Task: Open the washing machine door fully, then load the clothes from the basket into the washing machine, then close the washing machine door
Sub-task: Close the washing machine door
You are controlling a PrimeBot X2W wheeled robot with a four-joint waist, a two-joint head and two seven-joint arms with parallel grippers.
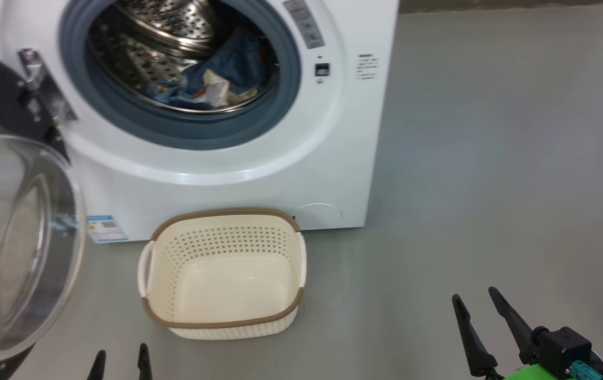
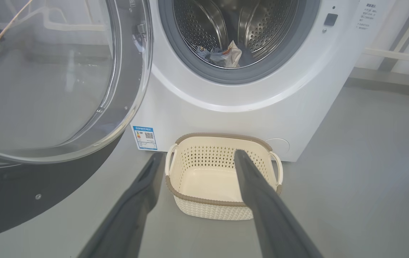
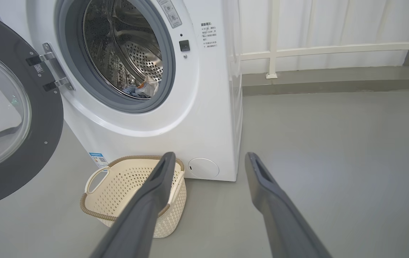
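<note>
The white washing machine (image 1: 259, 174) stands ahead with its door (image 1: 16, 237) swung wide open to the left, glass bowl facing me. Blue and cream clothes (image 1: 217, 82) lie inside the steel drum, also seen as clothes (image 2: 226, 55) and clothes (image 3: 143, 87). The cream basket (image 1: 167, 295) sits on the floor before the machine and holds nothing. My left gripper (image 1: 121, 354) is open at the bottom edge, near the basket's front left. My right gripper (image 1: 474, 298) is open at the lower right, well apart from the basket (image 3: 99, 211). Both hold nothing.
Grey floor (image 1: 491, 158) spreads wide to the right of the machine. A white railing and wall (image 3: 333, 46) run behind it at the right. The open door (image 2: 47, 89) takes up the space at the left.
</note>
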